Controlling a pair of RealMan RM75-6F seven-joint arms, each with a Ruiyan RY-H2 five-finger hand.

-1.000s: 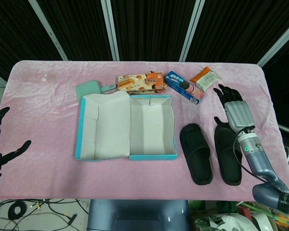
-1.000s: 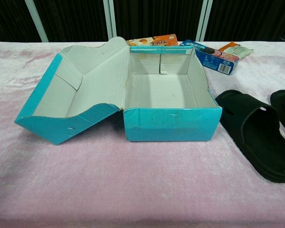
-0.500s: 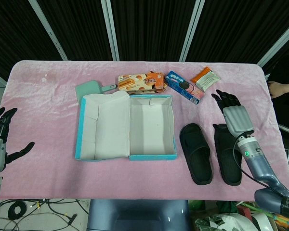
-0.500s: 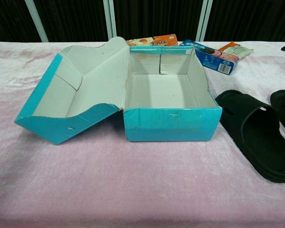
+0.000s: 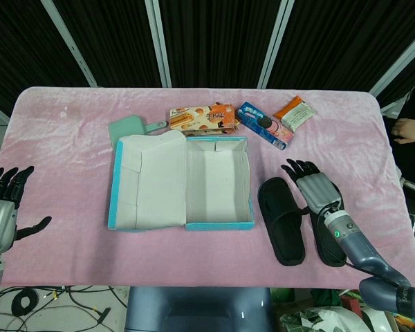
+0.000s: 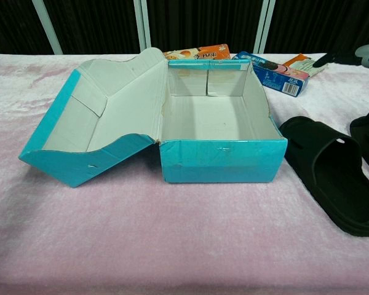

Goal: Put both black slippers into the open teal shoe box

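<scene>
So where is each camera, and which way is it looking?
Head view: high up, looking almost straight down on the pink table; both the left hand and the right hand show.
Chest view: low at the table's near edge, looking level across it into the open teal shoe box; only a bit of the right hand shows at the right edge.
Both views share the box, the black slippers and the snack packs.

Right hand [image 5: 314, 188] shifts left — now fingers spread over the gap between the two black slippers [image 5: 281, 220]. Left hand [image 5: 1, 214] rises further into frame, fingers apart.
</scene>
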